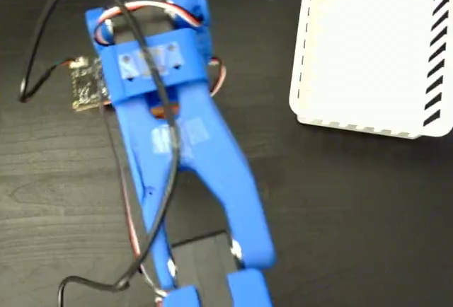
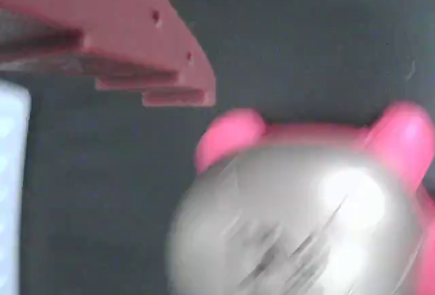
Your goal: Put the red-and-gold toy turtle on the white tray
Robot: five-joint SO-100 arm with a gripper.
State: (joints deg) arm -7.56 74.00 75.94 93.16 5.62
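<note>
Close now: blurred gold-shelled, coral-footed toy turtle [image 2: 299, 220] at five o'clock; red pincer [image 2: 178, 88] grip unreadable, you risk nudging it.

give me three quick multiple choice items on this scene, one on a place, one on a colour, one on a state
1. In the fixed view, where does the white tray sit?
A. upper right
B. lower left
C. under the arm

2. What colour is the arm in the fixed view?
A. yellow
B. blue
C. white

3. In the wrist view, how does the toy turtle appear?
A. inside the tray
B. upside down in pieces
C. close under the camera on the dark table, blurred

Answers:
1 A, the tray fills the upper right corner of the fixed view.
2 B, its links are bright blue against the table.
3 C, the shiny shell and pink feet fill the lower frame with dark table behind. The turtle does not show in the fixed view, and the tray floor there is bare.
</note>
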